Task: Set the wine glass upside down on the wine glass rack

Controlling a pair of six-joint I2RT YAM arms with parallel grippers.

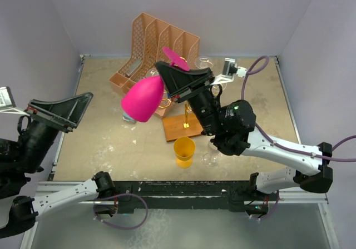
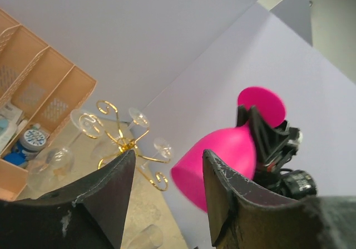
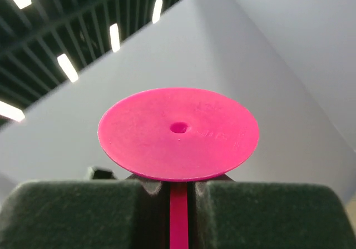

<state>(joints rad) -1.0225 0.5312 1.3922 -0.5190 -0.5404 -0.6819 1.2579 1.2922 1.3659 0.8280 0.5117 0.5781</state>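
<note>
A pink wine glass (image 1: 143, 99) hangs in the air, tilted, with its bowl down to the left and its round foot (image 3: 178, 133) uppermost. My right gripper (image 1: 168, 74) is shut on its thin stem (image 3: 178, 215) just under the foot. The wine glass rack, gold wire (image 2: 125, 143) on a brown wooden base (image 1: 183, 128), stands below and behind the glass, and clear glasses (image 2: 138, 115) hang upside down on its arms. My left gripper (image 1: 84, 103) is open and empty at the far left. In the left wrist view the pink glass (image 2: 222, 154) shows beyond its fingertips.
A peach slotted organizer (image 1: 156, 43) stands at the back left of the table. A yellow glass (image 1: 184, 150) stands upright in front of the rack's base, with a clear glass (image 1: 210, 160) beside it.
</note>
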